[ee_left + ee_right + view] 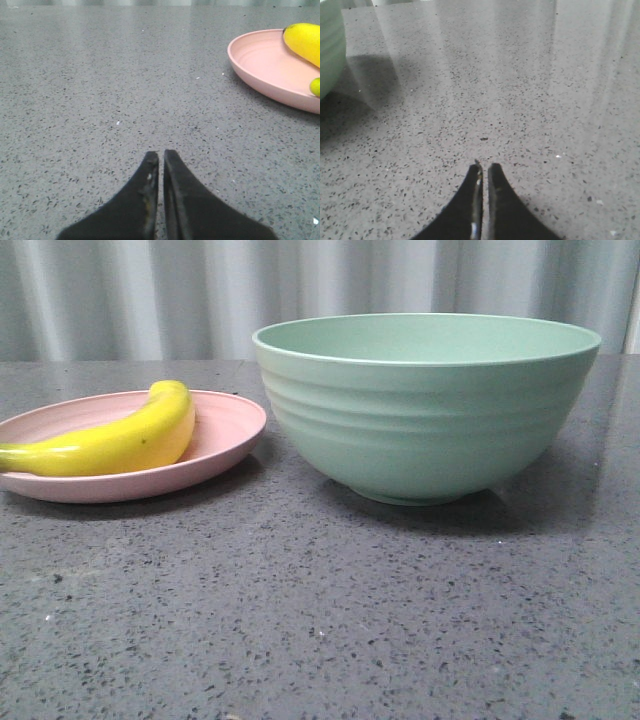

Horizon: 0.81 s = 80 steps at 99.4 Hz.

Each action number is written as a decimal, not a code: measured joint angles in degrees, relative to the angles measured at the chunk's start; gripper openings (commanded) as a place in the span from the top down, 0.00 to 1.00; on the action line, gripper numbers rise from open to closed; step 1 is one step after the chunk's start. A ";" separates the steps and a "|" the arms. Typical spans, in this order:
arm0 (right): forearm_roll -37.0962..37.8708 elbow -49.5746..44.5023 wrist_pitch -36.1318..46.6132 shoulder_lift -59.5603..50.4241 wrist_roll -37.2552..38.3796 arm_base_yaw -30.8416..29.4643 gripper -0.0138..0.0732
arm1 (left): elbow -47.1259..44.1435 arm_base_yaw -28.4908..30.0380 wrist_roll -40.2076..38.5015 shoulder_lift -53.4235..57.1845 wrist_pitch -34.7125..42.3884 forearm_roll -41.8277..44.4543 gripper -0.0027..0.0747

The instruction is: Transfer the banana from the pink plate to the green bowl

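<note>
The yellow banana [120, 440] lies on the pink plate [225, 435] at the left of the front view. The green bowl [425, 405] stands to the right of the plate and shows nothing above its rim. Neither gripper shows in the front view. In the left wrist view my left gripper [161, 154] is shut and empty over bare table, with the plate [260, 65] and banana [302, 40] off to one side. In the right wrist view my right gripper [485, 166] is shut and empty, and the bowl's wall [330, 45] shows at the frame's edge.
A grey speckled stone tabletop [320, 620] spreads under everything. A pale corrugated wall [200, 290] stands behind the table's far edge.
</note>
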State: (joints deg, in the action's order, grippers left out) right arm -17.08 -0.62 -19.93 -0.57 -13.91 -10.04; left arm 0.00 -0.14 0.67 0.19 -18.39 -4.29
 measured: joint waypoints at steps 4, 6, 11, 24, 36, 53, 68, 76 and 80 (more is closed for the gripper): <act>0.00 0.00 0.00 0.00 0.00 0.00 0.92 | 0.00 0.00 0.00 0.00 0.00 0.04 0.99; 0.00 0.00 0.00 0.00 0.00 0.00 0.92 | 0.00 0.00 0.00 0.00 0.00 0.13 0.99; 0.00 0.00 0.00 0.00 0.00 0.00 0.92 | 0.00 0.00 0.00 0.00 0.00 0.18 0.99; 0.00 0.00 0.00 0.00 0.00 0.00 0.92 | 0.00 0.00 0.10 0.00 0.00 0.27 0.99; 0.00 0.00 0.00 0.00 0.00 0.00 0.92 | 0.00 0.00 0.10 0.00 0.00 0.27 0.99; 0.00 0.00 0.90 0.00 0.00 0.00 0.92 | -0.06 0.00 0.10 0.00 0.22 0.27 0.99; 0.00 0.00 4.92 0.00 0.00 0.00 0.92 | -0.06 0.00 0.10 0.00 0.68 0.40 0.99; 0.00 0.00 6.70 0.00 0.00 0.00 0.92 | -0.06 0.00 0.10 0.00 0.95 0.40 0.99; 0.00 0.00 7.12 0.00 0.00 0.00 0.92 | -0.06 0.00 0.10 0.00 1.10 0.40 0.99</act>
State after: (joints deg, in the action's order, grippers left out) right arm -17.08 -0.62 -12.81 -0.57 -13.91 -10.04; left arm -0.06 -0.14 0.77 0.19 -17.29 -3.89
